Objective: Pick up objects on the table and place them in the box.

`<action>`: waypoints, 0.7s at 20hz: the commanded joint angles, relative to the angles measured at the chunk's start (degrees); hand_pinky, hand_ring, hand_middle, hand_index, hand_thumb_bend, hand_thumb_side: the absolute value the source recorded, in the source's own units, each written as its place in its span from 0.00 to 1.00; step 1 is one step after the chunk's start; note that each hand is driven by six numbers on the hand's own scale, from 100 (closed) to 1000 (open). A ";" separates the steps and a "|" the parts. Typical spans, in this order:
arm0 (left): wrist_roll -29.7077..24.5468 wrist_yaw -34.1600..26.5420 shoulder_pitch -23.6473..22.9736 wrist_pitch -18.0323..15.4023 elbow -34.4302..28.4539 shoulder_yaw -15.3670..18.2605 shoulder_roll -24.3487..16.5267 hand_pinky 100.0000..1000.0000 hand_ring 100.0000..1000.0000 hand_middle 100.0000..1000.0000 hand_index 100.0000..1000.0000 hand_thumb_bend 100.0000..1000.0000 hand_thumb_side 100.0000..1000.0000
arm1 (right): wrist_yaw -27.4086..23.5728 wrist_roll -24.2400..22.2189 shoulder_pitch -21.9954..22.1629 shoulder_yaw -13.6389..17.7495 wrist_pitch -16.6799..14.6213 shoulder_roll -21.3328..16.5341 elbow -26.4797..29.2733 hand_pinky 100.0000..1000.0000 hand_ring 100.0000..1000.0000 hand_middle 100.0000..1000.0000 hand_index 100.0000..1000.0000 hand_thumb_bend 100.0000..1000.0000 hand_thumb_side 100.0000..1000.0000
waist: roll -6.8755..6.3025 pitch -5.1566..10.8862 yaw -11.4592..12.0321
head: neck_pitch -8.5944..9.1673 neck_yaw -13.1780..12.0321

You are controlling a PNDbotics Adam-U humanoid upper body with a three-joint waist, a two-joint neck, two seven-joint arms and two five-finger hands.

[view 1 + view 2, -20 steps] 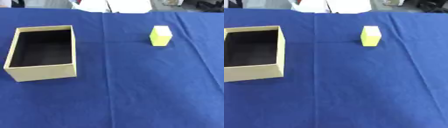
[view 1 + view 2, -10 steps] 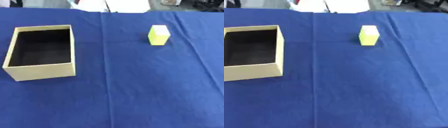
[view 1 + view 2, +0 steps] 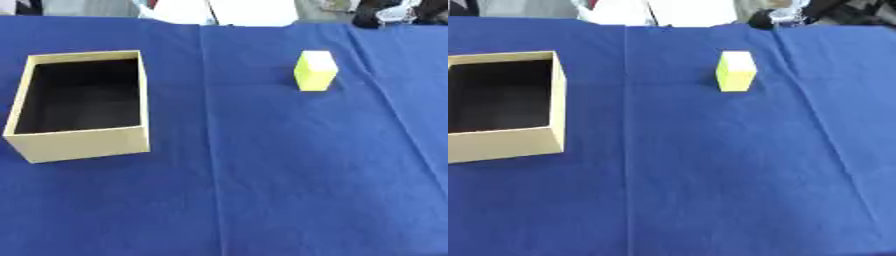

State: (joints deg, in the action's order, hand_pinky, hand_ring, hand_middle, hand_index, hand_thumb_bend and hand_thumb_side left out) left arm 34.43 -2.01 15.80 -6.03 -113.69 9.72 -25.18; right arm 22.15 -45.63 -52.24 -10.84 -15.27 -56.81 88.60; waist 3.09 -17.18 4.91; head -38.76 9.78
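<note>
Yellow block (image 3: pixel 315 70) stands upright on the blue cloth surface (image 3: pixel 262 175), far right-centre, well apart from the box (image 3: pixel 80 144); the box sits at left, open top, tan walls, dark inside, nothing visible in it.

Change vs a sec ago: basically none w/ the things; block and box keep the same spots relative to each other; the slight shift of the whole view looks like head movement, not object movement. The right hand is just coming in at the top right edge of both eye views; the left hand shows in neither, so its fingers' state can't be told, they're simply out of view. Meaning for the task: pick not yet begun; block untouched, box still w/o contents; my read is this is the start, approach just starting.

Around: far edge past the cloth has white sheets or similar (image 3: pixel 219 10) and dark stuff at the upper right (image 3: pixel 833 10), too unclear to name; none of it is on the work area. Cloth has long creases, one running front-to-back through the middle, others at right near the block; they look shallow.

In the way: nothing lies between block and box; path across the cloth looks open. Block is nearer the right side, so the right arm seems the likelier reach, but the carry to the box crosses most of the surface; box's near wall needs clearing on the drop.
</note>
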 commanded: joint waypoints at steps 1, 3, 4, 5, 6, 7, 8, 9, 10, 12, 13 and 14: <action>-0.09 -0.09 0.30 0.01 -0.90 0.00 -1.44 0.90 0.64 0.59 0.69 0.30 0.80 | 0.76 -2.93 -1.87 -1.07 -0.52 -0.71 -1.08 0.99 1.00 0.97 0.99 0.47 0.59 | 0.00 1.33 0.09 | 0.14 0.26; -0.08 -0.11 0.28 0.03 -0.90 0.01 -1.44 0.90 0.64 0.59 0.69 0.30 0.80 | 0.36 -4.78 -2.45 -1.87 -0.45 -0.38 -2.05 1.00 1.00 0.99 1.00 0.47 0.59 | 0.08 1.33 0.13 | 0.17 0.27; -0.09 -0.12 0.28 0.06 -0.90 0.00 -1.42 0.90 0.64 0.59 0.69 0.30 0.80 | 0.13 -5.55 -2.67 -2.24 -0.33 -0.24 -2.60 1.00 1.00 0.99 1.00 0.48 0.58 | 0.12 1.30 0.14 | 0.21 0.28; -0.12 -0.13 0.28 0.09 -0.90 -0.02 -1.41 0.90 0.64 0.59 0.69 0.30 0.80 | -0.05 -5.95 -2.86 -2.63 -0.23 -0.12 -3.15 1.00 1.00 0.99 1.00 0.49 0.57 | 0.16 1.28 0.15 | 0.24 0.28; -0.13 -0.13 0.29 0.10 -0.90 -0.01 -1.42 0.90 0.64 0.59 0.69 0.30 0.80 | -0.13 -6.14 -3.02 -3.00 -0.11 -0.03 -3.73 1.00 1.00 0.99 1.00 0.50 0.57 | 0.19 1.27 0.16 | 0.25 0.29; -0.12 -0.13 0.30 0.11 -0.90 0.00 -1.44 0.90 0.64 0.58 0.69 0.30 0.80 | -0.13 -6.24 -3.18 -3.30 -0.02 0.06 -4.22 1.00 1.00 0.99 1.00 0.51 0.58 | 0.21 1.26 0.16 | 0.27 0.31; -0.11 -0.14 0.32 0.12 -0.90 0.00 -1.44 0.90 0.64 0.58 0.69 0.30 0.80 | -0.06 -6.29 -3.32 -3.67 0.07 0.17 -4.75 1.00 1.00 0.98 1.00 0.51 0.59 | 0.24 1.24 0.16 | 0.30 0.32; -0.12 -0.15 0.33 0.13 -0.90 -0.02 -1.43 0.90 0.64 0.58 0.69 0.29 0.80 | 0.10 -6.31 -3.47 -4.07 0.16 0.27 -5.29 1.00 1.00 0.98 1.00 0.53 0.59 | 0.27 1.22 0.15 | 0.34 0.31; -0.15 -0.16 0.34 0.15 -0.90 -0.04 -1.41 0.90 0.64 0.58 0.69 0.29 0.80 | 0.37 -6.32 -3.64 -4.51 0.21 0.39 -5.80 1.00 1.00 0.99 1.00 0.53 0.59 | 0.28 1.20 0.15 | 0.38 0.32; -0.17 -0.17 0.35 0.16 -0.90 -0.06 -1.39 0.90 0.64 0.58 0.68 0.29 0.80 | 1.04 -6.33 -4.04 -5.33 0.22 0.72 -6.80 1.00 1.00 0.99 1.00 0.57 0.59 | 0.27 1.19 0.17 | 0.43 0.42; -0.18 -0.18 0.36 0.15 -0.90 -0.06 -1.40 0.90 0.64 0.58 0.68 0.29 0.80 | 1.50 -6.33 -4.29 -5.75 0.20 0.94 -7.39 1.00 1.00 0.99 1.00 0.58 0.60 | 0.25 1.19 0.19 | 0.41 0.47; -0.19 -0.19 0.37 0.13 -0.90 -0.06 -1.41 0.90 0.64 0.58 0.68 0.30 0.80 | 1.89 -6.33 -4.58 -6.18 0.11 1.24 -8.11 1.00 1.00 0.98 1.00 0.58 0.59 | 0.23 1.20 0.21 | 0.39 0.51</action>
State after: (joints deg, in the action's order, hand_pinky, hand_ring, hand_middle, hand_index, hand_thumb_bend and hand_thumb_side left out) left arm 34.37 -2.06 15.73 -5.97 -113.69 9.43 -25.18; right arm 23.40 -51.20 -55.66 -17.16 -14.41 -54.48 81.07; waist 3.53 -17.12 5.09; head -38.74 10.17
